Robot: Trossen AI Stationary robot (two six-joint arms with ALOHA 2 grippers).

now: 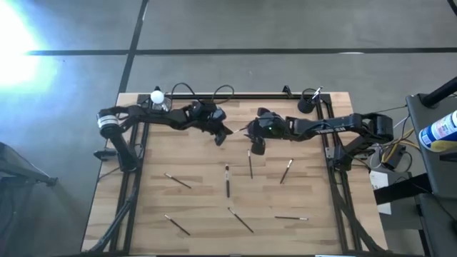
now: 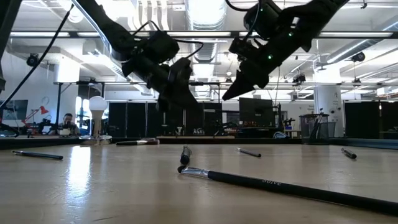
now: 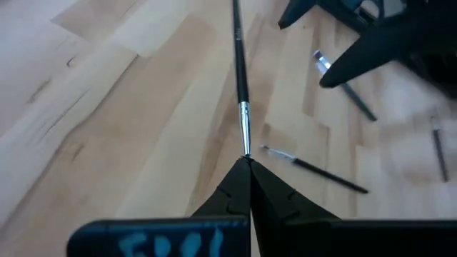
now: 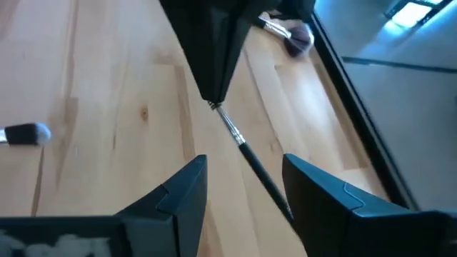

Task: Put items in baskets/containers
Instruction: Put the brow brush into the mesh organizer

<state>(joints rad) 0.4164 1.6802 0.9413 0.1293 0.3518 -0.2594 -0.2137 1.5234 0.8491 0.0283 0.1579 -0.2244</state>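
A: Where are the grippers?

B: Both up off the table, near the back half, tips close to each other at centre. Left gripper has its fingers pressed together on the silver-ferrule end of one thin brush; the shaft sticks straight out past the tips. Right gripper has its fingers spread wide, and that same brush runs down between them without touching either.

A: So the left one has it?

B: Yes, as far as both wrist views show. In the right wrist view the left arm's closed tip pinches the brush end.

A: Cup?

B: Black cup sits at the back right corner, just inside the table's black frame rail. It holds brush handles poking up.

A: Rest of the brushes?

B: Loose ones scattered over the front half: one left of centre, one at centre, one to the right, more near the front edge. The fluffy brush lies by the rail.

A: Room to move?

B: Bare wood under and between the arms. A white bulb stands at the back left edge, beside the left arm.
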